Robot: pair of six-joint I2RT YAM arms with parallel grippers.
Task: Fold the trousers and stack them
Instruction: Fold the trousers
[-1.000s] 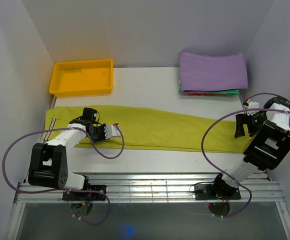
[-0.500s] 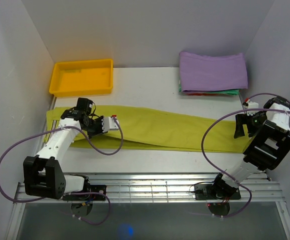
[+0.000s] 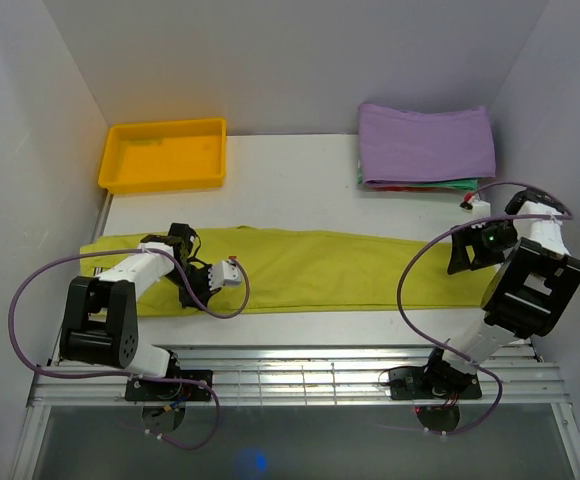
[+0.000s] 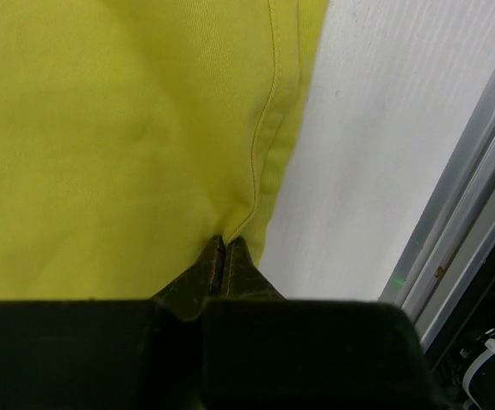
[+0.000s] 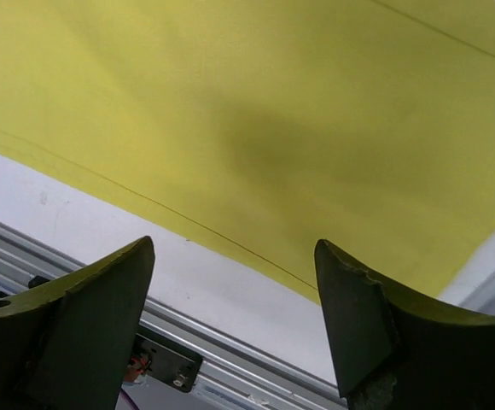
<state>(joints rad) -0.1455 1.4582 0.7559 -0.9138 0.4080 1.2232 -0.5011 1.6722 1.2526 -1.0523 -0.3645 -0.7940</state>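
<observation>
I have the trousers [image 3: 310, 268] laid out in one long strip across the table [image 3: 290, 185], running from its left side to its right, close to the near edge. My left hand [image 4: 223, 254] is pinched tight on the seamed near edge of the cloth toward the left end, closed with only fabric in its grip. My right hand [image 5: 233, 256] hangs over the right end of the strip, its fingers [image 5: 358, 325] spread wide and gripping nothing, with the cloth's near edge running beneath them. At the back of the table a yellow tray [image 3: 115, 172] sits on the left and a purple folded cloth [image 3: 425, 140] on the right, both apart from the trousers.
</observation>
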